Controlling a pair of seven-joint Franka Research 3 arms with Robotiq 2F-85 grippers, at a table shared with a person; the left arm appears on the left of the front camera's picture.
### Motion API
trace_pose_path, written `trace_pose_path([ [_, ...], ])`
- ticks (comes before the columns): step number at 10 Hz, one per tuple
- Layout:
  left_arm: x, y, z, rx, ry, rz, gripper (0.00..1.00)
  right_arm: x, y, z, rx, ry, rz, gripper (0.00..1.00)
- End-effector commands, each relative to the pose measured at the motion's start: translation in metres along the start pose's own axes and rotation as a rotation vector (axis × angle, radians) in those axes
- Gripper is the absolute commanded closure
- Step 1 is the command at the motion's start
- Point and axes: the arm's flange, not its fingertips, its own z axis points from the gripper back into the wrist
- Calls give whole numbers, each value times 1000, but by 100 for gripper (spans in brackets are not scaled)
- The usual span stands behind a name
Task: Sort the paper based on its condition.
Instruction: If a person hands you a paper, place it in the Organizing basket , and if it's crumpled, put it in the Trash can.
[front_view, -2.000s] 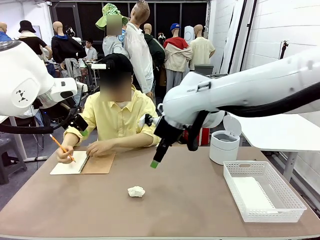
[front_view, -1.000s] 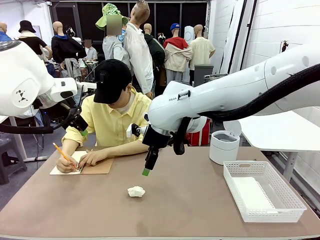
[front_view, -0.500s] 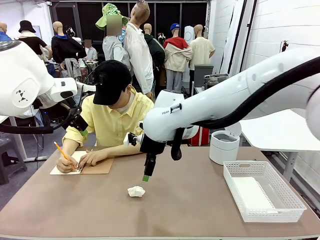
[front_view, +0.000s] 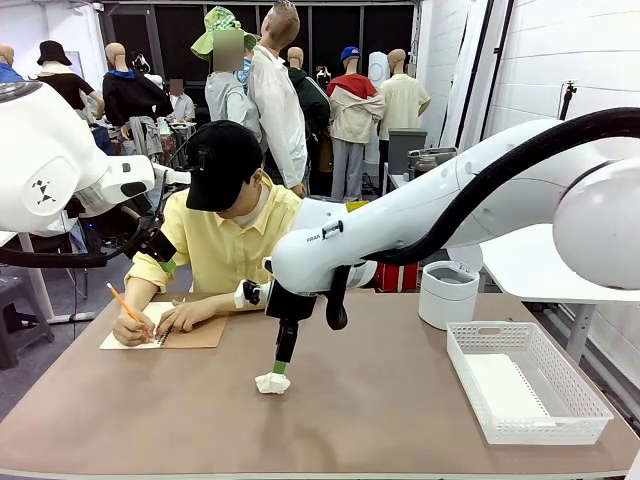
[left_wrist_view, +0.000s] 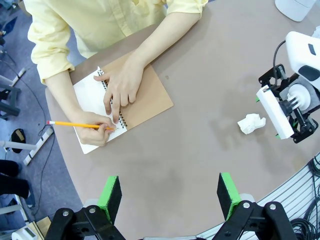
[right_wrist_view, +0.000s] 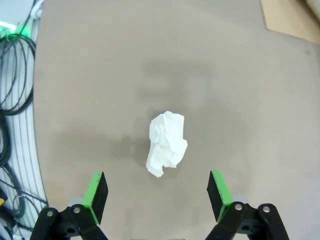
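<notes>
front: right gripper (front_view: 280, 368) points down, tip just over crumpled paper (front_view: 272, 383) at table middle; finger gap hidden edge-on. flat sheet (front_view: 500, 385) in white basket (front_view: 548, 430) at 3 o'clock.
left wrist: left gripper (left_wrist_view: 169, 191) fingers wide apart, empty, high over table; crumpled paper at 3 o'clock.
right wrist: fingers spread, flanking crumpled paper, not touching; long axis 1-to-7 o'clock, narrow end toward 7.

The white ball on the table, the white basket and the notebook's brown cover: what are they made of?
The white ball looks like thin matte paper: it is full of sharp crumpled creases. The basket seems hard plastic: smooth white walls with an even grid of holes. The brown cover is probably card: flat, dull and stiff-looking.
</notes>
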Motion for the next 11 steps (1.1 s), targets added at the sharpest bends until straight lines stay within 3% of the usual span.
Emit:
trace_pose_path([
  [1,0,2,0,4,0,-2,0,8,-6,-10,18,46,-5,0],
  [11,0,2,0,4,0,-2,0,15,-17,-43,49,125,27,0],
])
